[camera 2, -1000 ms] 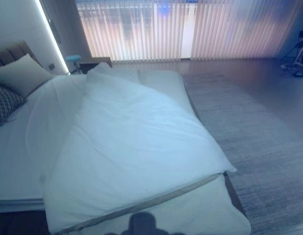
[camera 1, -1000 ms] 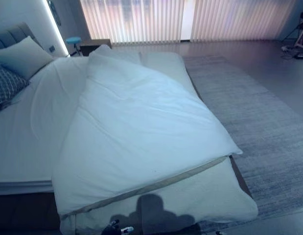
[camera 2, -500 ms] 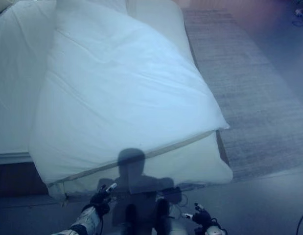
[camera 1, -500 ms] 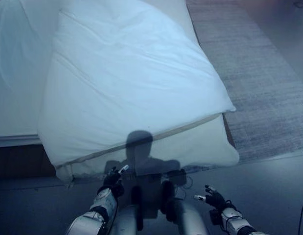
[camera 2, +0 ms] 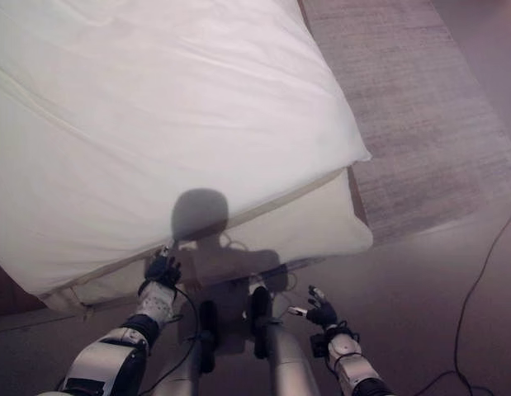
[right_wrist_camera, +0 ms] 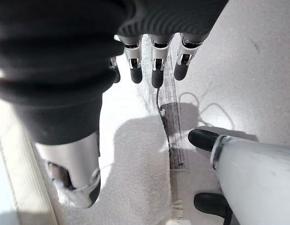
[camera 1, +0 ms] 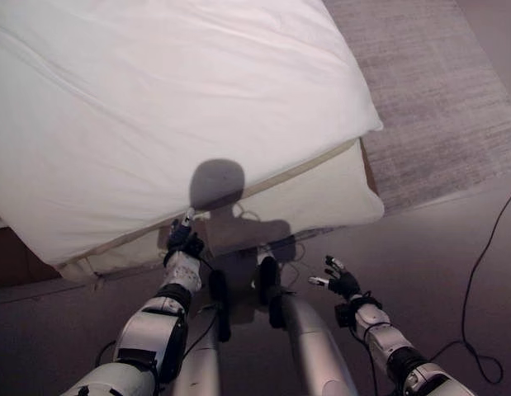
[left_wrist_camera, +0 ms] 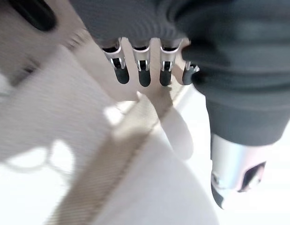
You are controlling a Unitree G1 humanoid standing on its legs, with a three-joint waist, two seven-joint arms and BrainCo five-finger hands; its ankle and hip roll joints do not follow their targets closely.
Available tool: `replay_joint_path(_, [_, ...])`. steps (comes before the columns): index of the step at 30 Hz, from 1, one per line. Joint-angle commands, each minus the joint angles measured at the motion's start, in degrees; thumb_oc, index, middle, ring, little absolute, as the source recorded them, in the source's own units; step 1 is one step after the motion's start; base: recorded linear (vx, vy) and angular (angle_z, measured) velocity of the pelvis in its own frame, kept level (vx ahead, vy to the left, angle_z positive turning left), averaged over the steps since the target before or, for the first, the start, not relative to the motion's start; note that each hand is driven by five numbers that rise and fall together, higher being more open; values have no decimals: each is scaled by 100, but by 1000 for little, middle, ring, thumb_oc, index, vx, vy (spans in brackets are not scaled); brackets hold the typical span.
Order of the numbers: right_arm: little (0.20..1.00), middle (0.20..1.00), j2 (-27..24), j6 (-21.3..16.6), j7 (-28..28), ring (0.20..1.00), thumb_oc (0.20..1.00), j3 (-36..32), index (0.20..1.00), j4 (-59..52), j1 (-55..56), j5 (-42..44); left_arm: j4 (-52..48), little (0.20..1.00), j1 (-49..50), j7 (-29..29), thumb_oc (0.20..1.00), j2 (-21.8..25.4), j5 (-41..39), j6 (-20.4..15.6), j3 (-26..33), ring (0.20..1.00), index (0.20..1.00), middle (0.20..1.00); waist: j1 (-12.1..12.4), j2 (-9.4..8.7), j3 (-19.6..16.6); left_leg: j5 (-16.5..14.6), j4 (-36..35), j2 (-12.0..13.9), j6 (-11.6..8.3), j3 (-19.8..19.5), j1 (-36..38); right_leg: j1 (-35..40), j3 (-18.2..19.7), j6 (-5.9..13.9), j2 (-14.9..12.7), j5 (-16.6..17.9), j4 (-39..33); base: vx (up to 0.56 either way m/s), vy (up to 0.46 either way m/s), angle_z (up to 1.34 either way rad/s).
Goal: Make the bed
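Duvet (camera 1: 172, 99): white, spread over the bed, its lower edge hanging over the foot end; a beige trim band (camera 1: 313, 165) runs along that edge.
Bed (camera 1: 329, 194): the cream foot-end corner of the lower layer sticks out from under the duvet on the robot's right side.
Left hand (camera 1: 182, 239): raised just at the hanging lower edge of the duvet, near the left part of the foot end; whether it touches the cloth cannot be told.
Left fingers (left_wrist_camera: 144, 75): straight and set side by side, holding nothing; in the left wrist view the beige trim and white cloth lie just past them, with the thumb (left_wrist_camera: 234, 173) apart from the row.
Right hand (camera 1: 339, 280): low over the floor, well apart from the bed's foot end.
Right fingers (right_wrist_camera: 156, 70): straight and slightly spread, empty; the right wrist view shows cream cloth and the rug's edge past them.
Rug (camera 1: 437, 99): grey, lying on the floor along the robot's right side of the bed.
Floor (camera 1: 420, 247): dark, in front of the foot end.
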Motion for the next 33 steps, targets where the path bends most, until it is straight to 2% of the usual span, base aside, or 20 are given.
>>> replay_joint_path(1, [1000, 1000, -261, -254, -54, 1000, 1000, 164, 1000, -333, 307, 184, 121, 1000, -155, 108, 1000, -16, -124, -280, 149, 1000, 1000, 1000, -2, 30, -449, 14, 280, 194, -348, -155, -430, -184, 167, 932, -449, 389, 38, 35, 21, -4])
replay_joint_path(9, [1000, 1000, -308, -367, -19, 1000, 1000, 263, 1000, -579, 509, 230, -116, 1000, -909, 380, 1000, 384, -462, -666, 400, 1000, 1000, 1000, -112, -43, -542, 2, 260, 204, -366, -160, -603, -336, 215, 934, -406, 480, -134, 9, 8, 0])
replay_joint_path(13, [1000, 1000, -334, -376, -7, 1000, 1000, 281, 1000, -646, 568, 192, -269, 1000, -966, 386, 1000, 420, -521, -758, 420, 1000, 1000, 1000, -124, -61, -569, 11, 229, 208, -380, -156, -608, -344, 221, 935, -395, 504, -197, 5, -1, -3])
replay_joint_path(14, [1000, 1000, -337, -384, 14, 1000, 1000, 303, 1000, -666, 608, 175, -260, 859, -981, 453, 859, 495, -549, -826, 476, 859, 859, 859, -116, -75, -595, 14, 233, 220, -400, -159, -637, -363, 236, 933, -382, 517, -225, 0, 0, 0])
replay_joint_path(16, [1000, 1000, -340, -384, 1, 1000, 1000, 318, 1000, -675, 611, 167, -228, 200, -1042, 537, 200, 534, -556, -846, 478, 200, 200, 200, -108, -81, -609, 12, 246, 238, -409, -159, -654, -385, 226, 931, -382, 523, -217, 0, -13, -3])
replay_joint_path(24, [1000, 1000, -345, -407, -28, 1000, 1000, 324, 1000, -758, 610, 156, -523, 200, -1050, 653, 200, 447, -530, -999, 461, 200, 200, 200, -65, -56, -641, 27, 235, 235, -403, -176, -683, -414, 219, 918, -377, 527, -225, 0, 0, 0])
replay_joint_path(27, [1000, 1000, -319, -432, -62, 1000, 1000, 338, 1000, -924, 602, 209, -1102, 200, -971, 691, 200, 206, -483, -1216, 345, 200, 200, 200, -21, -27, -608, 58, 206, 210, -397, -194, -681, -405, 200, 912, -390, 525, -222, 0, 0, 0])
replay_joint_path(29, [1000, 1000, -280, -474, -91, 1000, 1000, 288, 1000, -1081, 585, 339, -1847, 200, -646, 636, 200, -117, -534, -1434, 241, 200, 200, 200, 66, -4, -543, 91, 151, 159, -384, -228, -648, -362, 173, 903, -406, 534, -261, 0, 0, 0])
replay_joint_path(30, [1000, 1000, -281, -474, -91, 1000, 1000, 287, 1000, -1082, 589, 339, -1857, 200, -640, 646, 200, -122, -526, -1435, 239, 200, 200, 200, 68, -4, -543, 91, 149, 159, -384, -228, -645, -358, 173, 903, -406, 535, -263, 0, 0, 0])
replay_joint_path(31, [1000, 1000, -215, -504, -125, 1000, 1000, 250, 1000, -1213, 509, 526, -2395, 200, -452, 647, 200, -390, -565, -1620, 108, 200, 200, 200, 131, 9, -467, 112, 122, 121, -364, -252, -626, -331, 163, 899, -417, 552, -273, 0, 0, 0])
replay_joint_path(33, [1000, 1000, -175, -511, -118, 1000, 1000, 247, 1000, -1235, 432, 631, -2655, 200, -340, 632, 200, -528, -565, -1693, 19, 200, 200, 200, 173, 29, -416, 129, 92, 99, -350, -267, -602, -304, 157, 899, -424, 560, -291, -11, 2, 2])
